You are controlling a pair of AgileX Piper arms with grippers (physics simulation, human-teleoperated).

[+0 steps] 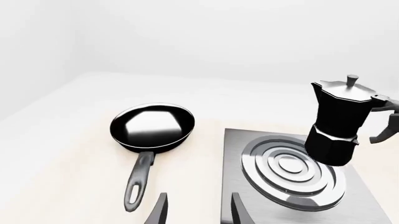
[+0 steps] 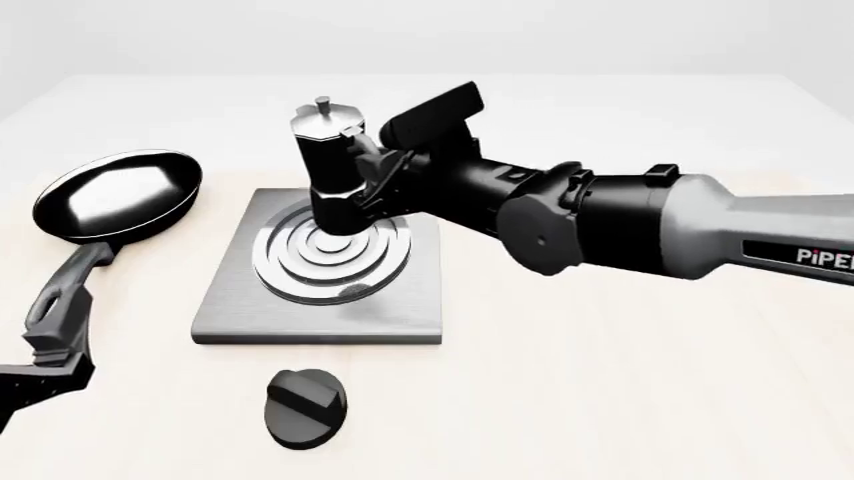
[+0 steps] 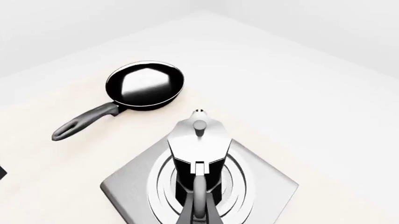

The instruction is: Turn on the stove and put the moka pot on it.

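Observation:
The moka pot (image 2: 328, 160) (image 1: 338, 122) (image 3: 198, 139) is black with a silvery lid and leans slightly over the burner rings of the grey stove (image 2: 387, 300) (image 1: 367, 205) (image 3: 265, 184). I cannot tell whether its base touches the rings. My right gripper (image 2: 372, 178) is shut on the pot's handle (image 3: 198, 198), reaching in from the right. The stove's black round knob (image 2: 307, 407) lies on the table in front of the slab. My left gripper (image 1: 199, 212) (image 2: 38, 378) is low at the near left, open and holding nothing.
A black frying pan (image 2: 120, 192) (image 1: 153, 126) (image 3: 145, 85) lies left of the stove, its handle (image 2: 60, 300) pointing toward my left gripper. The right arm (image 2: 627, 225) stretches across the table's right half above the surface.

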